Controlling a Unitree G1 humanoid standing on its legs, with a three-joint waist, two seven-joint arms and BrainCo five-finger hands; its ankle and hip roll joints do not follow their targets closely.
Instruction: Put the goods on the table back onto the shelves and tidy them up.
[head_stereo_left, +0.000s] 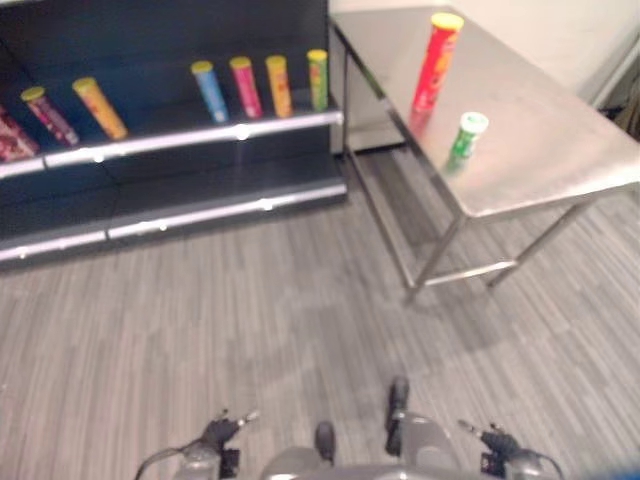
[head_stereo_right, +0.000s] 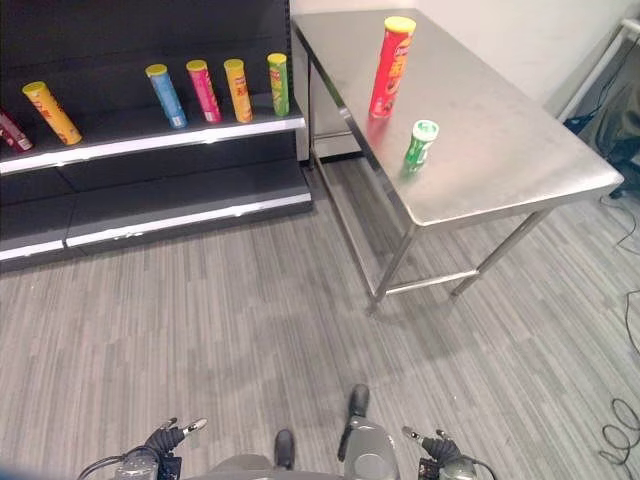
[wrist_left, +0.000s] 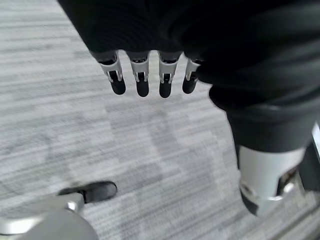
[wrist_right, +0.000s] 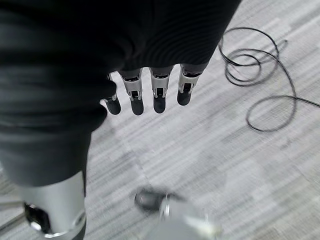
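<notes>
**Both hands empty, goods not yet reached**

The left hand (wrist_left: 150, 80) hangs low by the robot's side w/ fingers straight and relaxed, grasping nothing; grey striped floor shows past them. The right hand (wrist_right: 150, 95) hangs the same way on the other side, fingers loose, nothing in it. In the head views both hands sit at the very bottom edge, well apart from any goods.

Farther out, ahead and to the right, stands a steel table (head_stereo_right: 520, 160). On it are two items: a tall red can (head_stereo_right: 391, 66) w/ a yellow lid, upright toward the far side, and a short green can (head_stereo_right: 420, 144) w/ a pale lid, upright, nearer the robot and near the table's left edge. The two are close but not touching.

Ahead and to the left is a dark shelf unit (head_stereo_right: 150, 140). Its upper shelf holds a row of four upright cans: blue (head_stereo_right: 165, 96), pink (head_stereo_right: 203, 91), orange (head_stereo_right: 238, 90), green-yellow (head_stereo_right: 278, 84). A yellow can (head_stereo_right: 50, 112) leans farther left. The lower shelf (head_stereo_right: 180, 195) looks bare.

Step in hand, by my reading: approach the table; no item is picked yet. To do it well, close in squarely on the table's near-left corner, take the green can first since it's nearest, wrap fingers round its middle, keep it upright. Care around the tall red can: it looks top-heavy and may tip if brushed.
</notes>
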